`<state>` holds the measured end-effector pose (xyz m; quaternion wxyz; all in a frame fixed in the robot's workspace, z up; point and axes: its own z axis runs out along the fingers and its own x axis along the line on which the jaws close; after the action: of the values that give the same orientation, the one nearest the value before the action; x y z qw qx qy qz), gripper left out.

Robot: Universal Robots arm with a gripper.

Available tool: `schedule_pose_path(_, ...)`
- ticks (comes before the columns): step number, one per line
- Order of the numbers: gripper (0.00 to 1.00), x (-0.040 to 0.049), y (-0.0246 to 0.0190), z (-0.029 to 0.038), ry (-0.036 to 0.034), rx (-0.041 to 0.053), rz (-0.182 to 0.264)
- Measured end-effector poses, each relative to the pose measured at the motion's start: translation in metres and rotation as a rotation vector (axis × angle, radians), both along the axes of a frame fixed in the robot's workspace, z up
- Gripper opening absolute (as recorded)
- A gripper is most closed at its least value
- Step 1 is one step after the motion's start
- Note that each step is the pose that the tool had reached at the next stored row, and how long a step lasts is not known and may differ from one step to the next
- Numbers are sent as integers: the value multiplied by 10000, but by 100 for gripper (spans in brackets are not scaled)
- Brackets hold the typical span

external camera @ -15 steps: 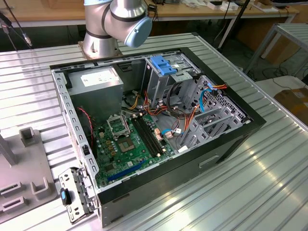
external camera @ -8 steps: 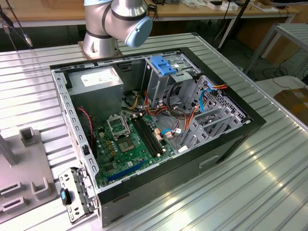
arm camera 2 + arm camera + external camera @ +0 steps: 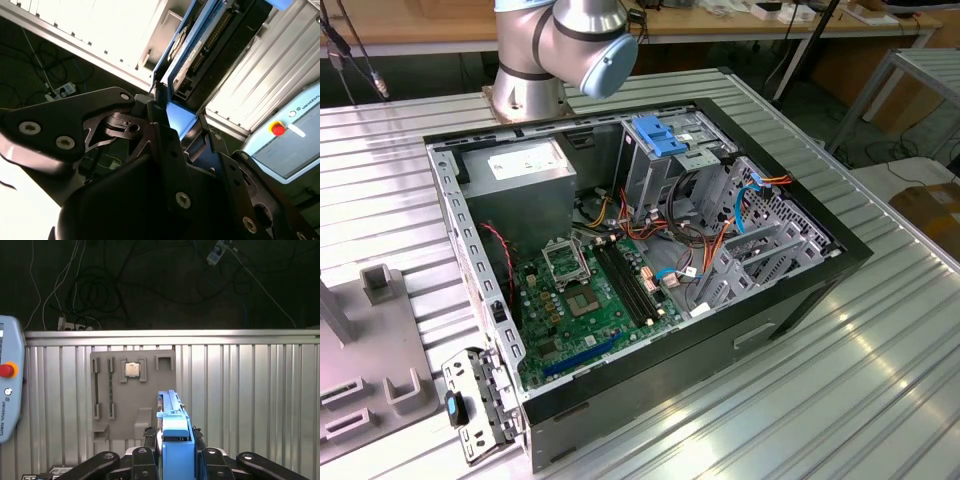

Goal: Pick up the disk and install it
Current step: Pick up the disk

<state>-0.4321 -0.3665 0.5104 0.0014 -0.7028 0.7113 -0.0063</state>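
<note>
Gripper point(image 3: 175, 436) clamps disk point(image 3: 171, 407), blue-railed — label point(image 3: 189, 59) illegible

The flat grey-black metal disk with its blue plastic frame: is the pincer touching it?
Touching. In the first wrist view the pincer grips the disk by both sides of its blue frame, no gap.

1. One open black metal computer case point(image 3: 775, 312).
2. One green motherboard point(image 3: 582, 312).
3. One grey power-supply box point(image 3: 520, 172).
4. One flat grey-black disk point(image 3: 176, 447) in a blue plastic rail frame.
5. One grey plastic parts tray point(image 3: 134, 406).
6. One square silver chip point(image 3: 132, 369).
</note>
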Motion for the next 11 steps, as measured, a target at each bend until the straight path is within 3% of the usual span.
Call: schedule_pose_path(11, 37, 177, 0, 0, 0, 0, 1)
